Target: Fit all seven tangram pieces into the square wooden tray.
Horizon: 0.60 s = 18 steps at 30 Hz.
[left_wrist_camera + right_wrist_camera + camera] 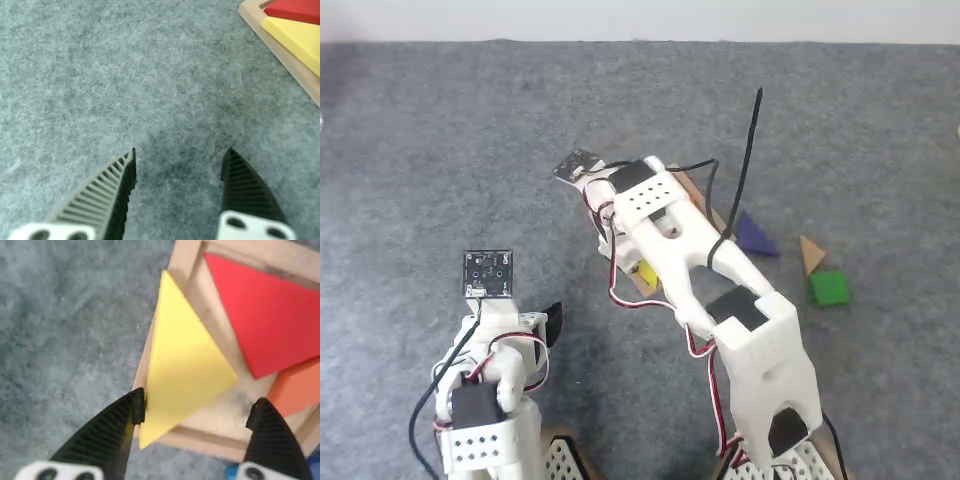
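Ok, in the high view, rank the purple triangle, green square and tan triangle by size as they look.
Largest: purple triangle and green square, too alike to rank.
Smallest: tan triangle.

The left hand (181, 150) has its two black ribbed fingers (119, 187) spread wide apart over the grey felt-covered table (100, 75), whose nap shows in the gap between them. In one corner of the frame, well beyond the fingertips, lies a corner of the light square wooden tray (282, 51). Inside its rim, a flat red piece (296, 9) lies edge to edge with a flat yellow piece (299, 42).
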Each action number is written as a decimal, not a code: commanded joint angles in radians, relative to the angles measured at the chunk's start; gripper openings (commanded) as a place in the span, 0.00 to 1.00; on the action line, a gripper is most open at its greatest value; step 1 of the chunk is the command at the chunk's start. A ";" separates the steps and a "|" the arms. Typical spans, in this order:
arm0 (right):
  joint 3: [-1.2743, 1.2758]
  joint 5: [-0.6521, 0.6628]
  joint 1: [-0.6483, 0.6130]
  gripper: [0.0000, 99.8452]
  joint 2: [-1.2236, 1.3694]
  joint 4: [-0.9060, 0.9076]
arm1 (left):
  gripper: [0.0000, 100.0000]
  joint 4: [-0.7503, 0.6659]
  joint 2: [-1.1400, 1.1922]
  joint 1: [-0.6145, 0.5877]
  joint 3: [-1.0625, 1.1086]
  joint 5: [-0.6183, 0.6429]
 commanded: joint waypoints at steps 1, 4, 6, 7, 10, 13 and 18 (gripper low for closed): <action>-0.055 -0.028 0.015 0.32 0.013 -0.038 | 0.27 0.005 -0.021 0.000 -0.022 0.008; -0.057 -0.028 0.019 0.32 0.033 -0.035 | 0.27 0.005 -0.021 0.000 -0.022 0.008; -0.057 -0.028 0.041 0.32 0.024 -0.033 | 0.27 0.005 -0.021 0.000 -0.022 0.008; -0.057 -0.028 0.050 0.32 0.012 -0.031 | 0.27 0.005 -0.021 0.000 -0.022 0.008; -0.057 -0.031 0.062 0.32 -0.031 -0.030 | 0.27 0.005 -0.021 0.000 -0.022 0.008; -0.057 -0.049 0.062 0.32 -0.068 -0.036 | 0.27 0.005 -0.021 0.000 -0.022 0.008; -0.052 -0.057 0.062 0.32 -0.056 -0.061 | 0.27 0.005 -0.021 0.000 -0.022 0.008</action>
